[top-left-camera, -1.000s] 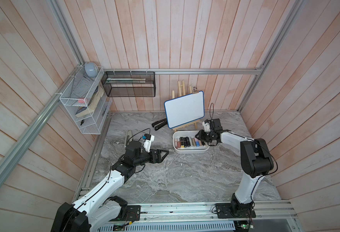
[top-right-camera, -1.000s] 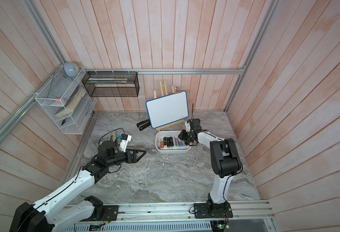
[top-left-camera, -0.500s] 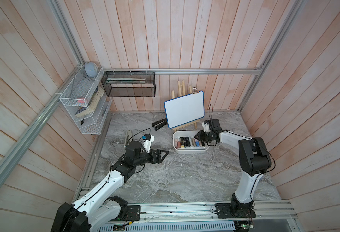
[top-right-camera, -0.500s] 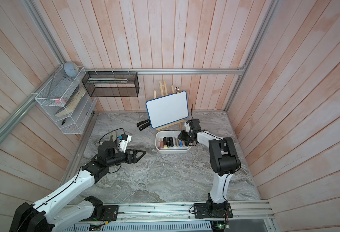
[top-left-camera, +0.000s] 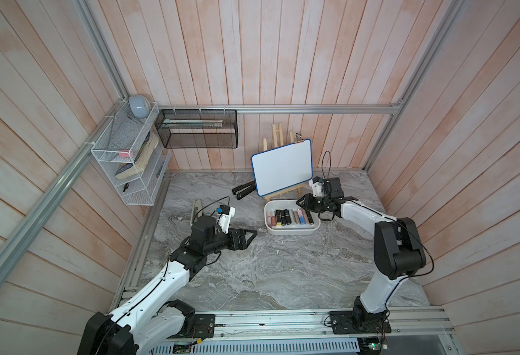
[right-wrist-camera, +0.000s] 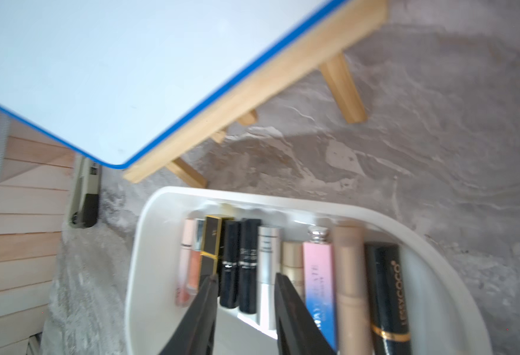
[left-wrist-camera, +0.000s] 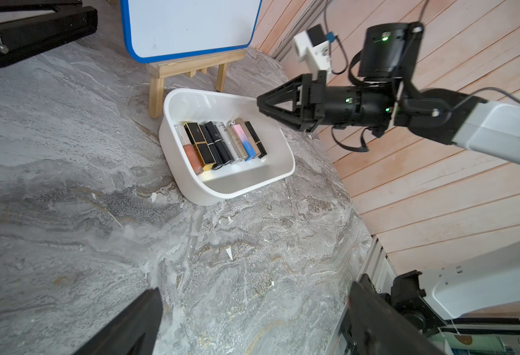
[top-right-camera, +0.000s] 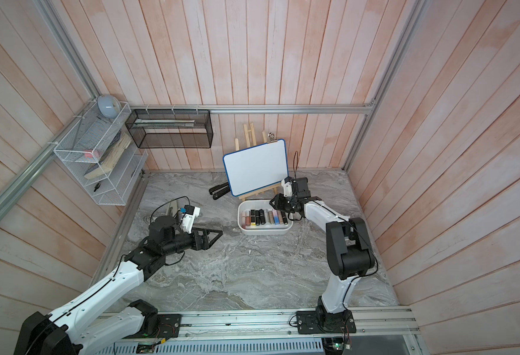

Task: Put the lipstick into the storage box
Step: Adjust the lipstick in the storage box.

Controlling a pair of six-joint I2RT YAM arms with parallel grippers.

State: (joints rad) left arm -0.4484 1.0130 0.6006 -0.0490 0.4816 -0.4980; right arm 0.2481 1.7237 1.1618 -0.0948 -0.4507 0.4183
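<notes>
Two arms reach in from the near rail. On the near side of the storage box (top-left-camera: 292,232), the marble tabletop (top-left-camera: 268,270) shows no stray tube. Left of the box and well apart from it, the left gripper (top-left-camera: 251,239) hovers with its jaws spread wide and nothing between them; it has not moved in the last second. Inside the box about ten lipsticks (top-left-camera: 289,217) lie side by side in one row, so the task's thing is already in, though I cannot tell which tube went in last. Over the box's right end the right gripper (right-wrist-camera: 246,278) hangs above the row, its jaws a small gap apart and empty. In the last second it has risen a little, away from the row, with the gap barely changed. This looks like a finished release and the start of a retreat. Just beyond the box stands the whiteboard (top-left-camera: 281,167), with a black stapler (top-left-camera: 243,190) beyond and to the left.
</notes>
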